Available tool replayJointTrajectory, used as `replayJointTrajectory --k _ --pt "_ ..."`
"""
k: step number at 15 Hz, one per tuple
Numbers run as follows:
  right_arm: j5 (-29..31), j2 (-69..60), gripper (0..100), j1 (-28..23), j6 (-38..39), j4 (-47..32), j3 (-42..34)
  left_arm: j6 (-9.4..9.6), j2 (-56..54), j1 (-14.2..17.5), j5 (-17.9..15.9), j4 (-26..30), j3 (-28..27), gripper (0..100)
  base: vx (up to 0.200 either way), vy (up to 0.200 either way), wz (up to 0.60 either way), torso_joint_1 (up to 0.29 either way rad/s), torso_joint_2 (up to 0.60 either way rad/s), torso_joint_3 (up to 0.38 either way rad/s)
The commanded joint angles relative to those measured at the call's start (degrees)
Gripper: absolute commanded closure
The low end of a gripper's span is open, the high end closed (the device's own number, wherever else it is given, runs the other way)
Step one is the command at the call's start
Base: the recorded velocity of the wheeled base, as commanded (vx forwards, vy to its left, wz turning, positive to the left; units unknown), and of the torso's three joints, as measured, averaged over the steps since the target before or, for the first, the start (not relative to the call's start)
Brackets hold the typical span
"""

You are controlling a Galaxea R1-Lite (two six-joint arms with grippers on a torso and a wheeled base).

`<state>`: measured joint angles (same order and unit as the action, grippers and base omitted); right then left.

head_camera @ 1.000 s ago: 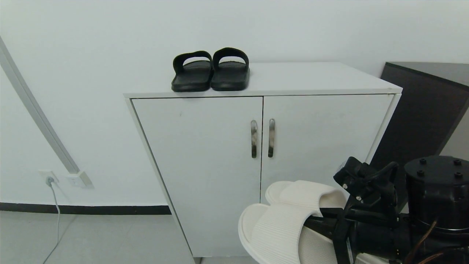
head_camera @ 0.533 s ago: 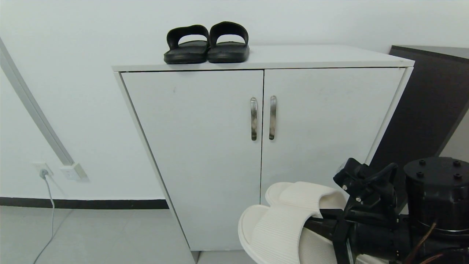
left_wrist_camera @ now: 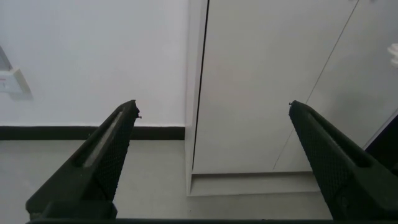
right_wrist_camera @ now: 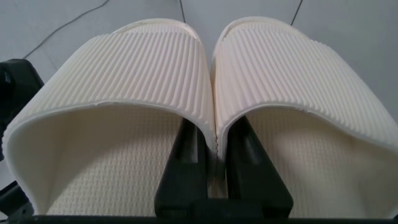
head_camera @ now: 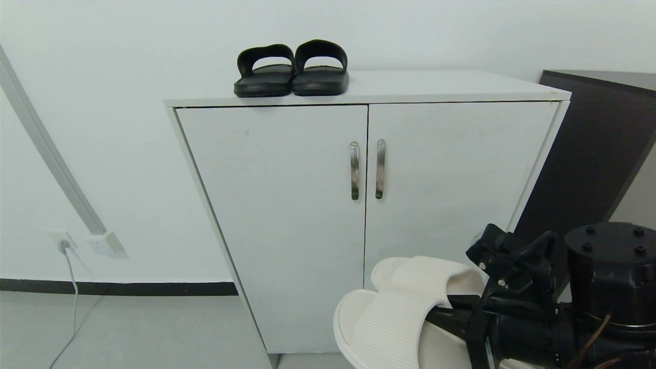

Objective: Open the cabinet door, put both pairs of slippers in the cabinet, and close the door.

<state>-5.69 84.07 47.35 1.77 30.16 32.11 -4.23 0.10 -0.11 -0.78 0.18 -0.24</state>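
Observation:
A white cabinet [head_camera: 287,215] stands against the wall with both doors shut; two metal handles [head_camera: 354,170] flank the centre seam. A pair of black slippers [head_camera: 292,69] rests on its top, left of centre. Low at the right, in front of the right door, my right gripper [right_wrist_camera: 216,140] is shut on the pair of white ribbed slippers [head_camera: 394,312], pinching the inner sides of the two straps [right_wrist_camera: 149,81] together. My left gripper [left_wrist_camera: 211,112] is open and holds nothing; it faces the cabinet's lower left corner [left_wrist_camera: 199,162] above the floor.
A dark piece of furniture [head_camera: 589,154] stands right beside the cabinet. On the wall to the left are a slanting conduit [head_camera: 46,148] and a socket with a hanging cable [head_camera: 64,246]. Grey floor [head_camera: 128,328] lies open left of the cabinet.
The whole head picture has shifted, so the camera moved: the cabinet rose in the picture, then sank back a little. The white slippers stay in my right gripper.

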Motion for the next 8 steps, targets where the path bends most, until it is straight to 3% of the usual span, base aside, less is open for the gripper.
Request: replayJointTrajectory --k 1,4,5,6,8 --pt "0.0 -0.2 100 -0.1 0.0 0.3 -0.1 0.01 0.3 -0.1 -0.2 0.1 0.0 0 0.0 0.0 0.0 0.0 0.0 0.0" --pt "0.0 0.9 100 -0.1 0.0 1.0 -0.5 0.98 4.7 -1.6 -0.5 -0.4 -1.1 0 0.0 0.0 0.0 0.002 0.17 0.1" --pt "0.0 1.2 100 -0.1 0.1 1.5 -0.6 -1.22 8.3 -1.9 -0.5 -1.6 -5.5 0 0.0 0.0 0.0 0.007 0.06 0.036" --pt "0.0 1.9 100 -0.1 0.0 1.7 -0.6 -8.07 17.2 -2.3 -0.7 -3.1 -13.6 0 0.0 0.0 0.0 0.0 0.0 0.0" --pt "0.0 2.1 100 -0.1 0.0 1.7 -0.9 -8.16 30.0 -4.2 -4.0 -7.0 -17.4 0 0.0 0.0 0.0 0.0 0.0 0.0"
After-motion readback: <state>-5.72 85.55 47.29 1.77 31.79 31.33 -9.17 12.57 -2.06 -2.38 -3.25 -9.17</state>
